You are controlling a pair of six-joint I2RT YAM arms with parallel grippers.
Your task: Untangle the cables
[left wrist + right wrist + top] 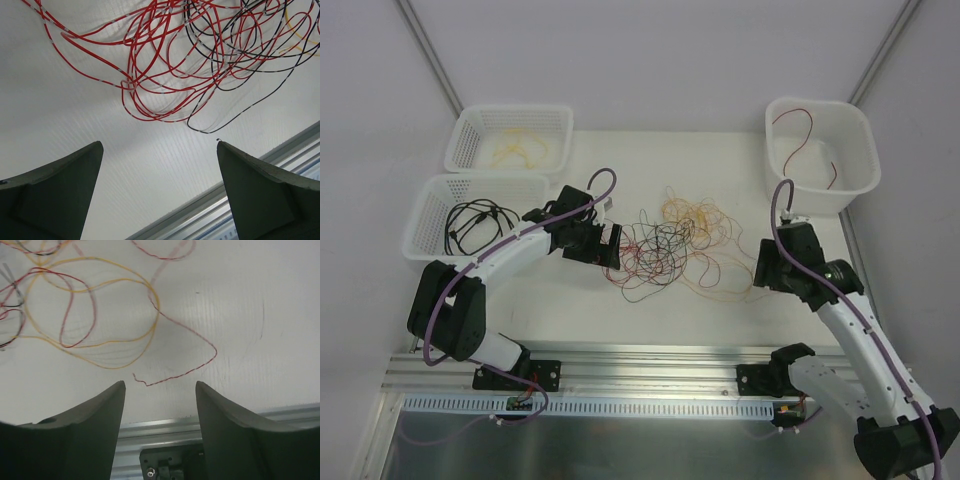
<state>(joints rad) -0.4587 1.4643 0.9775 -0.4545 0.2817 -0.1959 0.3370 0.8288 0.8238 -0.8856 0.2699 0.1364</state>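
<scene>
While the cables point(672, 245) lie in one red, black and yellow tangle, my left gripper point(159, 145) hovers spread wide at that tangle's left edge; my right gripper point(160, 384) hangs off its right edge, jaws parted, holding nothing.

The white table point(570, 310) bears tangled cables point(665, 245) and three baskets point(510, 110).

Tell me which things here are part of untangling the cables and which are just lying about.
Job:
- cable tangle, red, yellow, black
- left pincer, right pincer, both open
- back-left basket with yellow cables, left basket with black ones, right basket with a red one

Not the job:
- purple hoses on the arms
- metal rail at the near edge
</scene>
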